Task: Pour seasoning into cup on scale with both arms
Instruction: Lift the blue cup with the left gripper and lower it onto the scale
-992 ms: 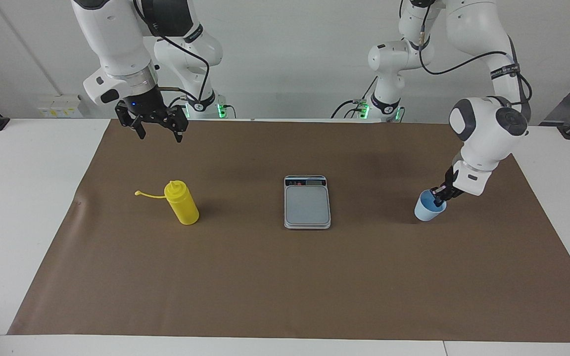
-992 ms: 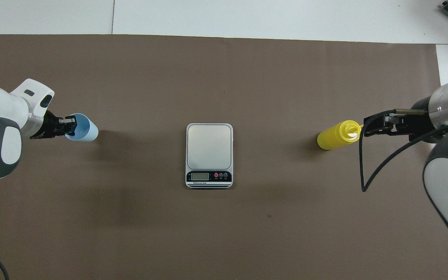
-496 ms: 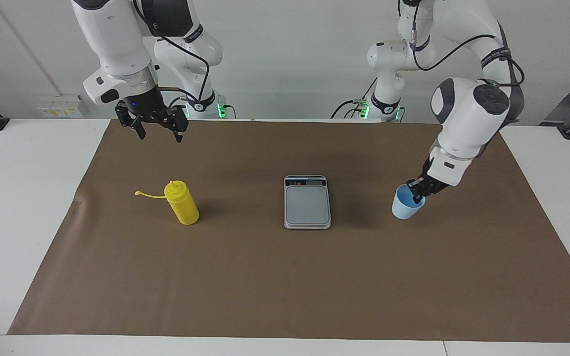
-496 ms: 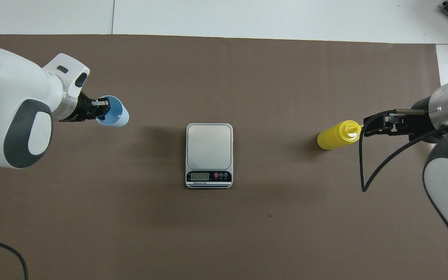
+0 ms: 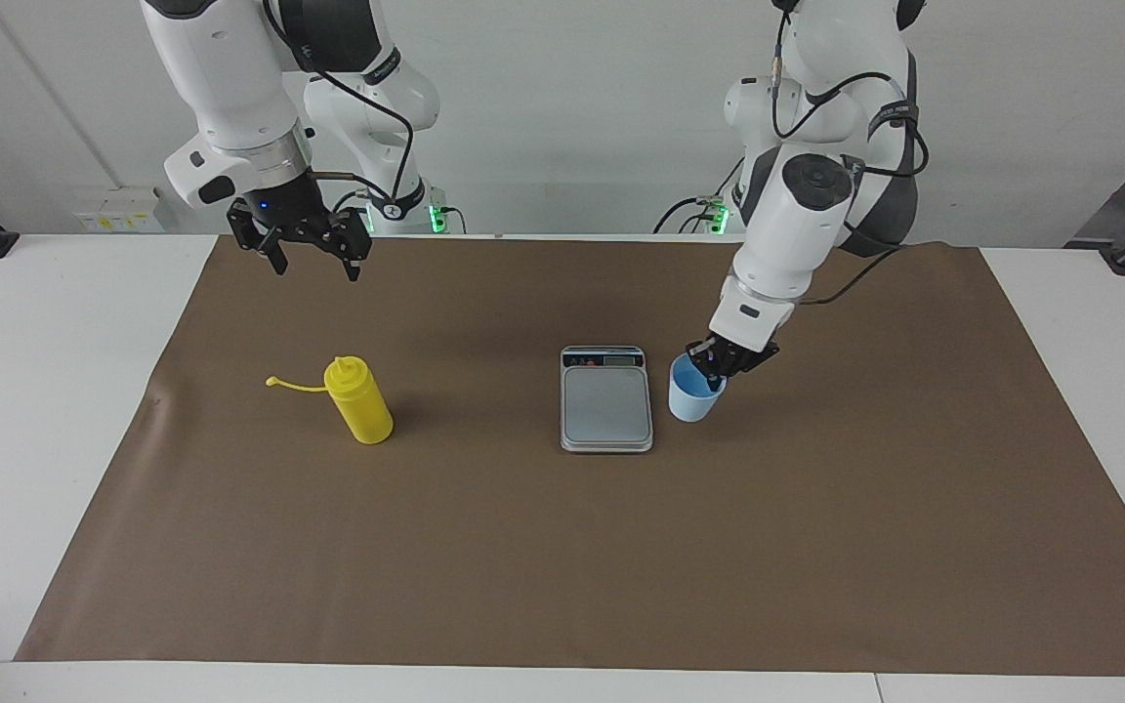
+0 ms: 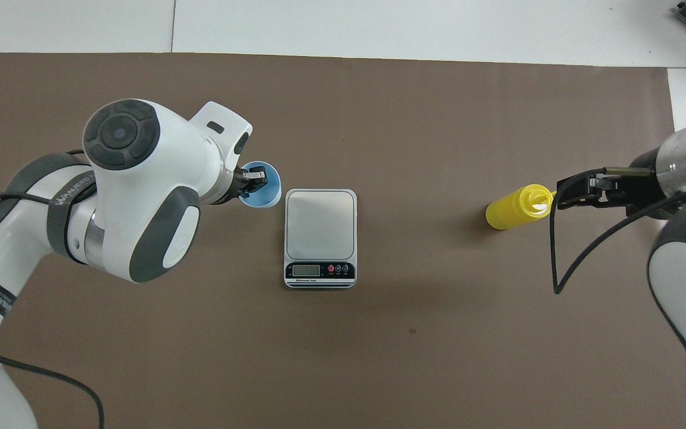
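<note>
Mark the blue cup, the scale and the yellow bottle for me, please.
blue cup [image 5: 689, 403]: facing view, on its pale outer wall.
scale [image 6: 320, 223]: overhead view, middle of the grey weighing plate.
yellow bottle [image 5: 364, 408]: facing view, on its body below the nozzle.

Matt brown paper-like mat [image 5: 523, 547]; scale [image 5: 606, 400] plate seemingly brushed metal.

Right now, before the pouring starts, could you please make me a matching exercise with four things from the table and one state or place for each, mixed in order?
Column one:
1. yellow plastic squeeze bottle
2. small pale blue tapered cup
3. flat silver-grey kitchen scale
4. right tool

Column two:
A. pinched at its rim by the left tool
B. open, up in the air
C. standing untouched toward the right arm's end of the table
D. lying between bottle and cup, nothing on it

Pairs: 1-C, 2-A, 3-D, 4-B
</note>
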Robot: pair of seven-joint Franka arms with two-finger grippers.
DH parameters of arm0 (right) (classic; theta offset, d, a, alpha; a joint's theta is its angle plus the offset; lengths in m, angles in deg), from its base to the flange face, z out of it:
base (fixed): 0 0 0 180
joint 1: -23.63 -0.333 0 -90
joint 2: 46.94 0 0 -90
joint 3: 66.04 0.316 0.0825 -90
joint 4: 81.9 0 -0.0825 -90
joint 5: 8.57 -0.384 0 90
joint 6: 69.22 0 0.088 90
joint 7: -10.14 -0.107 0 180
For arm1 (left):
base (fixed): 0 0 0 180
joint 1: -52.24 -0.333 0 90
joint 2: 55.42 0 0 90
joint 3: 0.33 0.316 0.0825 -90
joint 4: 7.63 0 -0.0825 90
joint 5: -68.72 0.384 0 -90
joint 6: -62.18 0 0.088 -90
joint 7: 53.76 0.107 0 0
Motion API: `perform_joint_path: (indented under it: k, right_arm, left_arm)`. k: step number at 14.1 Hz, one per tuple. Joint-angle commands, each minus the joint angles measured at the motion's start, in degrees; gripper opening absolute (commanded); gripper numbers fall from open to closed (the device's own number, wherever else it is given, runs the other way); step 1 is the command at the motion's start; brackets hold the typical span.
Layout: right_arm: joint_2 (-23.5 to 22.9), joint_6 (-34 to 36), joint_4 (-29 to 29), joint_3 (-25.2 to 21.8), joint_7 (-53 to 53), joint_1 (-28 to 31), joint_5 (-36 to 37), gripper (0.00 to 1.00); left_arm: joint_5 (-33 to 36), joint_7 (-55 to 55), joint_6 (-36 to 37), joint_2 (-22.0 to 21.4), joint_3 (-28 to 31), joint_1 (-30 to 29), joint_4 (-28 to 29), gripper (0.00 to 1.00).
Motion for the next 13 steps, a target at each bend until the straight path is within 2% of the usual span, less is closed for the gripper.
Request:
perform_joint_path:
  k: [1, 5, 13]
  right_arm:
    - [1.12, -0.02, 1.17, 0.18, 0.85, 0.76, -1.26, 1.00]
    - [1.12, -0.02, 1.17, 0.18, 0.85, 0.76, -1.26, 1.00]
    - [1.12, -0.02, 1.17, 0.18, 0.85, 0.76, -1.26, 1.00]
  left_arm:
    - [-0.46, -3.58, -2.44, 2.19, 0.93, 4.41, -0.46, 0.00]
    - [0.07, -6.05, -3.85, 4.82, 1.02, 6.88, -0.45, 0.00]
    - [0.07, -8.34, -4.91, 5.18, 1.02, 9.87, 1.74, 0.00]
